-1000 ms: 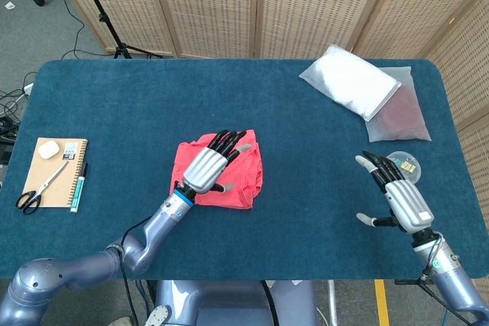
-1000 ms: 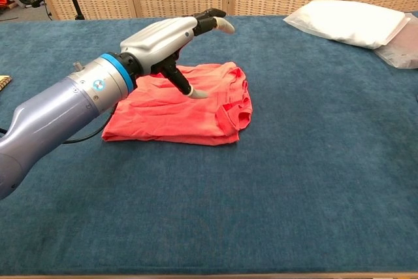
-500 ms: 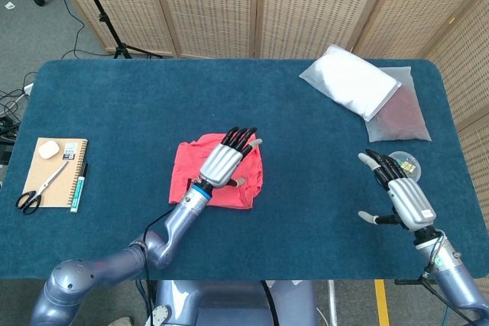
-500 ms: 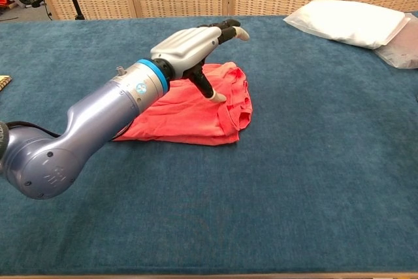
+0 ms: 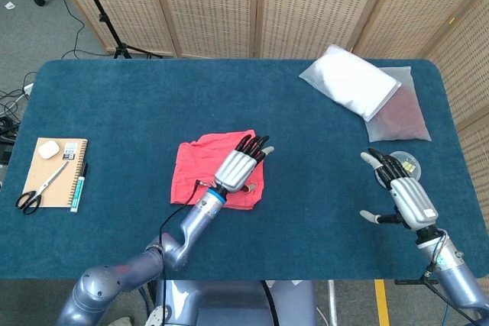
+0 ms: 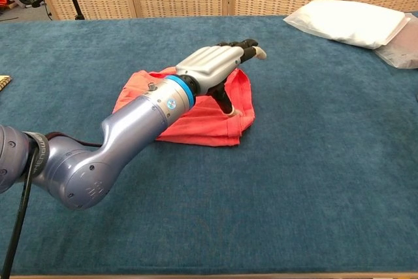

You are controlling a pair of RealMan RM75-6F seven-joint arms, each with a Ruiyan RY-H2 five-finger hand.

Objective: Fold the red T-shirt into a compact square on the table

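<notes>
I am sliding my left hand [image 5: 241,164] rightward across the folded red cotton T-shirt [image 5: 199,167], now lying flat over its right edge with fingers spread, gripping nothing; I judge I am smoothing the fold. The shirt is lying mid-bench [image 5: 137,104]. My right hand [image 5: 403,192] is hovering released. I am reading no writing.
</notes>
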